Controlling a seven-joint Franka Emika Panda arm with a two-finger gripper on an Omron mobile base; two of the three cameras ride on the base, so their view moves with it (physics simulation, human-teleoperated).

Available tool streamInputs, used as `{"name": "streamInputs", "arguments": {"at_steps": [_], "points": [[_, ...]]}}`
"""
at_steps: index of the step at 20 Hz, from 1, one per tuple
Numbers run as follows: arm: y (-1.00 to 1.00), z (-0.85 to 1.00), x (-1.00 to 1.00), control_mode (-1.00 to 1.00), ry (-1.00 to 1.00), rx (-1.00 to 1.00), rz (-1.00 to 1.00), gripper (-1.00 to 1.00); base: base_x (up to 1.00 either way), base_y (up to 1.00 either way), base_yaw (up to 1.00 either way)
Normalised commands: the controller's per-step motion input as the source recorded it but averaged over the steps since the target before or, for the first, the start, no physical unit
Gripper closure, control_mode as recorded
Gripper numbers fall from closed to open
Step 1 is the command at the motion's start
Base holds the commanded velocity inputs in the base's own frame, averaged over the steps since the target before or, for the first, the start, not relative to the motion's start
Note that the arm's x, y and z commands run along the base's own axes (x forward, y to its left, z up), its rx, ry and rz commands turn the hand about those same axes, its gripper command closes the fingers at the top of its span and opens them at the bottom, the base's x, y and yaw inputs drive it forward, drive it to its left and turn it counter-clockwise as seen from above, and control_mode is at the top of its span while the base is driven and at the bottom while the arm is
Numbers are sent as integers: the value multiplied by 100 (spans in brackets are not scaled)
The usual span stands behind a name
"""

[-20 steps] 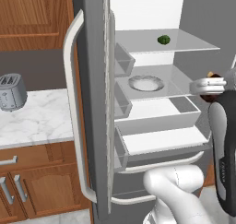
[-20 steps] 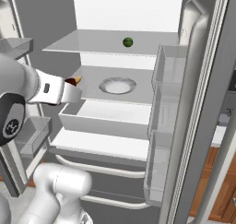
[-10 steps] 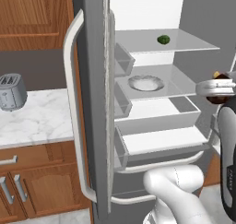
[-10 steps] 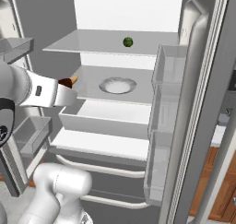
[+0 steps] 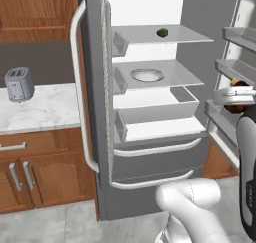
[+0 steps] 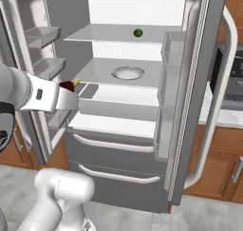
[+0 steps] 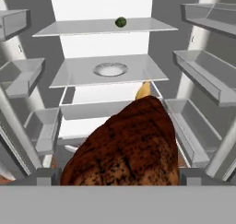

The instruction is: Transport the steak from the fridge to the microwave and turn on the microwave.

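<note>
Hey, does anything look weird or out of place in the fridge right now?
Nothing spilled or broken. The fridge stands open, and the steak sits between the fingers, out in front of the shelves.

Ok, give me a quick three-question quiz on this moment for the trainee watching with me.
1. True or false: the doors of the fridge are closed.
2. What sits on the top glass shelf? A) a small green item B) a milk carton C) a bottle
3. Fill in: the jaws of the gripper hold the ____.
Key: 1 false, both stand open. 2 A. 3 steak.
</note>
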Motion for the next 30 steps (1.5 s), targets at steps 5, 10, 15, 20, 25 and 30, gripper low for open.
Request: {"name": "streamInputs", "arguments": {"at_steps": [5,10,15,20,25,30], "points": [[0,0,0,100,0,0,0,100,-67,0,0],[0,0,0,100,0,0,0,100,-44,-30,0],[0,0,0,100,0,0,0,100,-35,-73,0],[0,0,0,100,0,0,0,100,-30,-87,0],[0,0,0,100,0,0,0,100,-24,-88,0],[0,0,0,100,0,0,0,100,-19,-88,0]]}}
